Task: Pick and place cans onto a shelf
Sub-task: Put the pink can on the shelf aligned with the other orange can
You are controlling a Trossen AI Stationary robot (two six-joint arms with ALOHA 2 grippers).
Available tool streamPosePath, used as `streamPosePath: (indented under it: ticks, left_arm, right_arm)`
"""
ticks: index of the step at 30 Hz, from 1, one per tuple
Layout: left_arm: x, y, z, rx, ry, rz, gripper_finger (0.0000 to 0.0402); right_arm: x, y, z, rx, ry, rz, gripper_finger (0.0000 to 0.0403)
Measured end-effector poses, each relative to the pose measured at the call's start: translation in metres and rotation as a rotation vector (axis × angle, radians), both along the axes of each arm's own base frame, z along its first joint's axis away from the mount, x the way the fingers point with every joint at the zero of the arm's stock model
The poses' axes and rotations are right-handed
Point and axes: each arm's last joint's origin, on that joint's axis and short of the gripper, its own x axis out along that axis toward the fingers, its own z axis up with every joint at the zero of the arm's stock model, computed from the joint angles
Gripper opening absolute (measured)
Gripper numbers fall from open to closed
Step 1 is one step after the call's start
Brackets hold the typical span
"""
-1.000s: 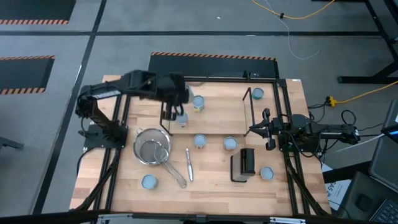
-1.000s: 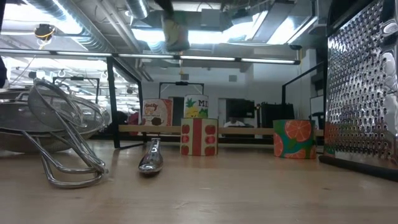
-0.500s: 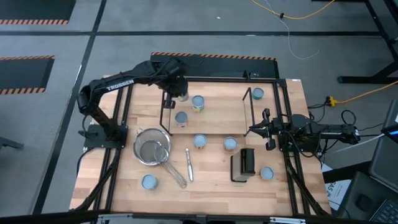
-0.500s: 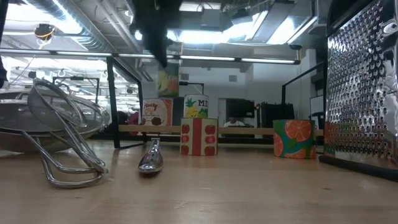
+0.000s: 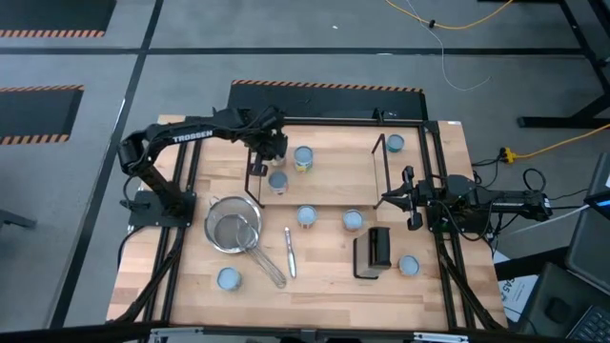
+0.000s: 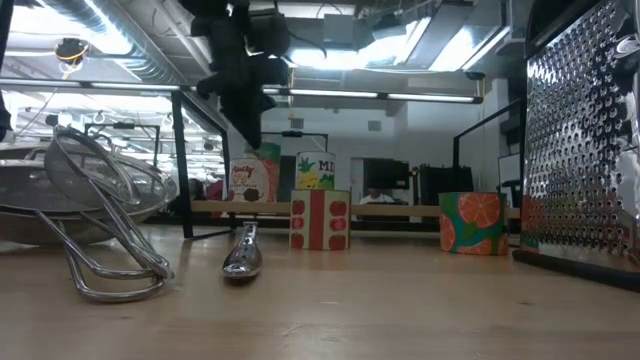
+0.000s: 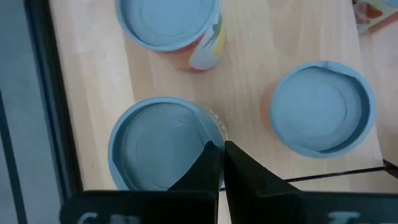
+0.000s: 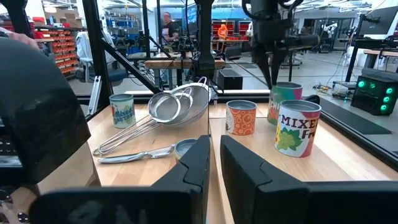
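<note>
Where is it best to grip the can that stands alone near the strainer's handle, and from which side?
Grip the can across its round side wall, coming straight down from above. It stands upright, flat top up, with bare table around it. The strainer handle lies apart on one side, so close the fingers along the line that avoids it.

Three cans [image 5: 277, 180] sit on the shelf [image 5: 334, 181] at frame centre; a strainer [image 5: 233, 229] lies lower left, on the tabletop [image 5: 324, 286].
</note>
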Motion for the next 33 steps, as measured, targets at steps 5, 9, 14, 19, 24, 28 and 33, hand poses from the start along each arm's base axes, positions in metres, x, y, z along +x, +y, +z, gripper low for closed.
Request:
streamPosePath:
  ticks: [5, 9, 14, 19, 24, 28, 33]
  left_arm:
    - [0.000, -0.005, -0.012, -0.006, 0.014, -0.013, 0.0002]
    - [0.000, -0.005, -0.014, -0.003, 0.009, -0.012, 0.0002]
    - [0.000, -0.005, -0.015, -0.001, 0.009, -0.012, 0.0014]
    - [0.000, -0.005, -0.015, 0.000, 0.008, -0.011, 0.0032]
    - [0.000, -0.005, -0.015, -0.001, 0.009, -0.011, 0.0045]
    - [0.000, -0.005, -0.015, -0.001, 0.009, -0.012, 0.0057]
    - [0.000, -0.005, -0.015, -0.001, 0.009, -0.012, 0.0069]
  right_arm:
    - [0.000, 0.000, 0.000, 0.000, 0.000, 0.000, 0.0045]
    - [0.000, 0.000, 0.000, 0.000, 0.000, 0.000, 0.0045]
    - [0.000, 0.000, 0.000, 0.000, 0.000, 0.000, 0.0045]
    - [0.000, 0.000, 0.000, 0.000, 0.000, 0.000, 0.0045]
    - [0.000, 0.000, 0.000, 0.000, 0.000, -0.001, 0.0045]
    - [0.000, 0.000, 0.000, 0.000, 0.000, -0.001, 0.0045]
    - [0.000, 0.000, 0.000, 0.000, 0.000, 0.000, 0.0045]
